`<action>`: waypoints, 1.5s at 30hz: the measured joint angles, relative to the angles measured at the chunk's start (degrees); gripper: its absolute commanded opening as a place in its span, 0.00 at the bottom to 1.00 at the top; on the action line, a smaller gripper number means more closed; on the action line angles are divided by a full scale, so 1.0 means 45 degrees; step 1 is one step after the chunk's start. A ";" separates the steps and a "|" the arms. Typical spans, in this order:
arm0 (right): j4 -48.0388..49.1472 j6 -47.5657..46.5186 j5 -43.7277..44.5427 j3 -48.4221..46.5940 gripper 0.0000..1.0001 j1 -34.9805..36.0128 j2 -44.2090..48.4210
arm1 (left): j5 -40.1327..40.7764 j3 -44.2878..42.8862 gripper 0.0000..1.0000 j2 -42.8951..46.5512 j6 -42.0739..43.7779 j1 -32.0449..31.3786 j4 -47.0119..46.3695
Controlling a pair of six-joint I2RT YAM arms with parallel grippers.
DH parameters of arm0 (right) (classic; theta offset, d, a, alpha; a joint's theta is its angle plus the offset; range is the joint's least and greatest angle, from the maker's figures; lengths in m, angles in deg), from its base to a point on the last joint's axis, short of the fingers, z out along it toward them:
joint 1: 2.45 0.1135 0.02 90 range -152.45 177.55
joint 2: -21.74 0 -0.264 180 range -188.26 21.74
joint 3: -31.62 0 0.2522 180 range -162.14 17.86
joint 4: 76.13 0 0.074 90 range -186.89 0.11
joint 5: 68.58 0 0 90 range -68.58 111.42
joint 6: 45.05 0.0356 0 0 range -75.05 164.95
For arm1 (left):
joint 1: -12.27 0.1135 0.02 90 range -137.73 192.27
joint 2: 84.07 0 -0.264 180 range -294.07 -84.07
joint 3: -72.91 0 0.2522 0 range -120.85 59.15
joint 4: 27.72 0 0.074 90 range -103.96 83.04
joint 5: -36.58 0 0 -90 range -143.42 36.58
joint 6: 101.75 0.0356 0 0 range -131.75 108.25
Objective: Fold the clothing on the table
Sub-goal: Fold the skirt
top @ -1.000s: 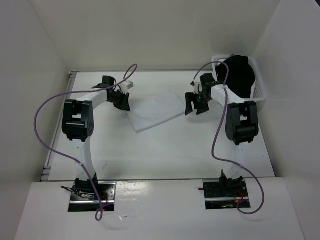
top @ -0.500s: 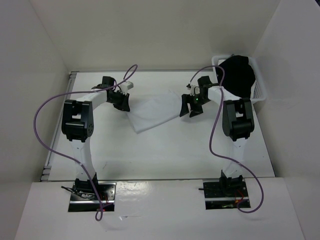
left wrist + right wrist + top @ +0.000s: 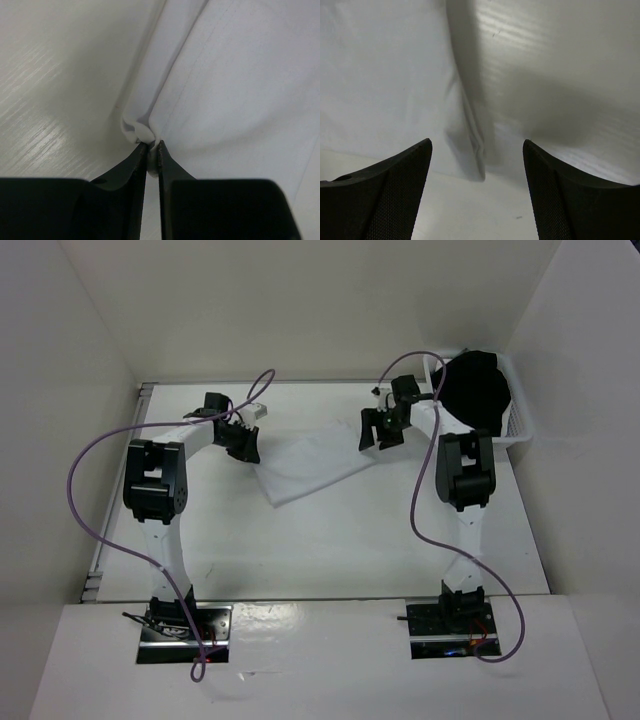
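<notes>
Top external: white table [image 3: 330, 550] between plain white walls [image 3: 300, 310].

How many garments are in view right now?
2. The white clothing lies on the table, in its far half. A black garment sits in the basket at the far right. More may be hidden beneath it.

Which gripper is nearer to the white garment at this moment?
Left. The left gripper is shut on a fold at the left edge of the white garment; the right gripper hangs open over its right corner, not gripping it.
</notes>
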State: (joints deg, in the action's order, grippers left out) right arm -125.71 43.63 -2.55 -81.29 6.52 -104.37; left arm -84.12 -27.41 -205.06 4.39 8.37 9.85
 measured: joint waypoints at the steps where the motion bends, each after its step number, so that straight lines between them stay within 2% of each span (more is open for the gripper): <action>1: -0.0005 -0.0010 0.0063 -0.0350 0.78 0.0015 -0.0301 | 0.0005 0.0000 0.17 0.0000 0.0000 0.0000 0.0005; 9: -0.0097 -0.0306 0.0233 -0.2157 0.78 0.0175 -0.1613 | 0.0117 0.0000 0.17 0.0005 0.0015 -0.0083 0.0029; 17: -0.0272 -0.0733 0.0029 -0.2895 0.68 0.0680 -0.2108 | 0.0199 -0.0019 0.17 0.0005 0.0024 -0.0155 0.0049; 20: -0.0432 -0.0947 -0.0194 -0.3065 0.57 0.0879 -0.2259 | 0.0223 -0.0019 0.17 0.0005 0.0024 -0.0238 0.0053; 21: -0.0432 -0.1005 -0.0238 -0.3084 0.45 0.0957 -0.2278 | 0.0228 -0.0019 0.17 0.0005 0.0024 -0.0257 0.0053; 23: -0.0544 -0.1117 -0.0316 -0.3084 0.32 0.1098 -0.2356 | 0.0243 -0.0019 0.17 0.0005 0.0029 -0.0282 0.0053; 24: -0.0554 -0.1161 -0.0345 -0.3089 0.18 0.1146 -0.2390 | 0.0248 -0.0019 0.17 0.0005 0.0024 -0.0287 0.0053; 27: -0.0631 -0.1224 -0.0447 -0.3089 0.00 0.1180 -0.2482 | 0.0253 -0.0024 0.17 0.0005 0.0024 -0.0287 0.0053; 37: -0.0636 -0.1239 -0.0029 -0.3007 0.00 0.1171 -0.2365 | 0.0287 -0.0029 0.17 0.0005 0.0024 -0.0287 0.0058; 45: -0.0665 -0.1248 0.2399 -0.1608 0.00 0.1787 -0.0797 | 0.0306 -0.0029 0.17 0.0005 0.0010 -0.0525 0.0053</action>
State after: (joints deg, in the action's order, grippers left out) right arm -128.70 38.01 8.25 -88.53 14.57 -107.95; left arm -82.74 -27.55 -205.04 4.43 6.01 10.09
